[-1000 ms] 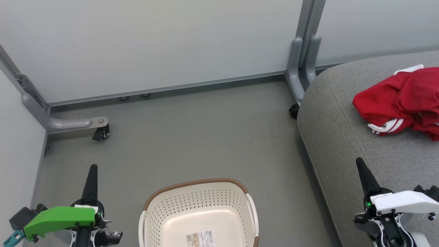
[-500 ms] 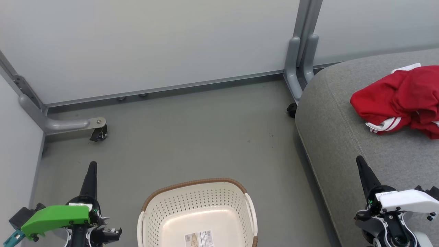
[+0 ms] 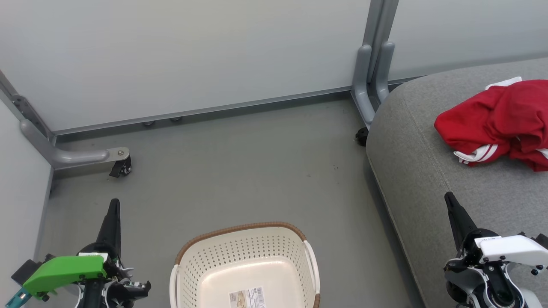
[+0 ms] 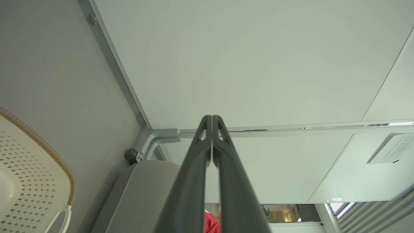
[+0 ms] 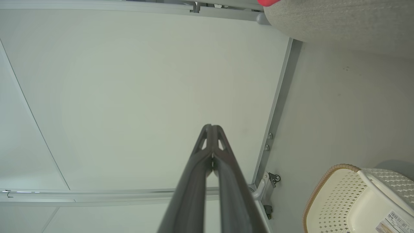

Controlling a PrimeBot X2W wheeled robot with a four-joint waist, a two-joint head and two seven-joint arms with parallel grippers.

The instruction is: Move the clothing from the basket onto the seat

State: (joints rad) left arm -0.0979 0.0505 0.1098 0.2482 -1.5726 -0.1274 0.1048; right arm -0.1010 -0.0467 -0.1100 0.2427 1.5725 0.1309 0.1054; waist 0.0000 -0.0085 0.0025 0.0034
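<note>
The basket [image 3: 239,247] stands on the grey floor [image 3: 239,171] right in front of the robot, cut off by the near edge of the head view. Its brown rim curves across the far side, and its pale bottom shows, with a barcode label [image 3: 248,297] stuck to it.

The clothing [image 3: 492,119] lies in a crumpled red heap on the seat [image 3: 428,179], off to the right and well apart from the basket. A bit of white-striped trim [image 3: 479,154] pokes out at the heap's near left edge, and the heap runs out past the right side of the view.

The left gripper [image 3: 114,204] hangs over the floor to the left of the basket, holding nothing. In the left wrist view its fingers [image 4: 194,181] are pressed together along their length. A green cover [image 3: 64,271] sits on that wrist.

The right gripper [image 3: 448,197] hangs above the near part of the seat, on the robot's side of the clothing and clear of it. Its fingers [image 5: 194,184] are also closed tight on each other, with nothing between them. That wrist wears a white cover [image 3: 509,248].

Pale panels [image 3: 192,55] wall in the far side. A grey foot with a caster [image 3: 120,167] juts out at the left corner, and a grey post [image 3: 372,85] rises just beside the seat's far corner.
</note>
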